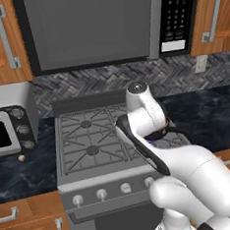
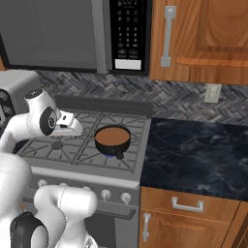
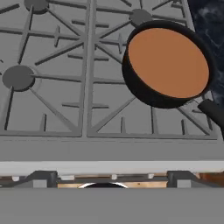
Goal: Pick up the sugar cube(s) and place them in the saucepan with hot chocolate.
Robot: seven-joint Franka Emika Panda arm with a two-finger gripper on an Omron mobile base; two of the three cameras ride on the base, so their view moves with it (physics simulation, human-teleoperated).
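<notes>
Stove grates (image 3: 65, 87) lay closest beneath your gripper (image 3: 105, 177), whose jaws stood wide and empty, with the saucepan (image 3: 168, 63) of hot chocolate ahead and right, while one tan sugar cube (image 1: 21, 157) waited on the far-left counter (image 1: 23, 174).

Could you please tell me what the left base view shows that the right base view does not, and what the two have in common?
Left base view alone: a small tan sugar cube lying on the dark counter left of the stove, just in front of the toaster oven.

Right base view alone: the saucepan in full, brown liquid inside, on the stove's front right burner.

Both: the stove grates, the microwave above and the herringbone backsplash.
</notes>
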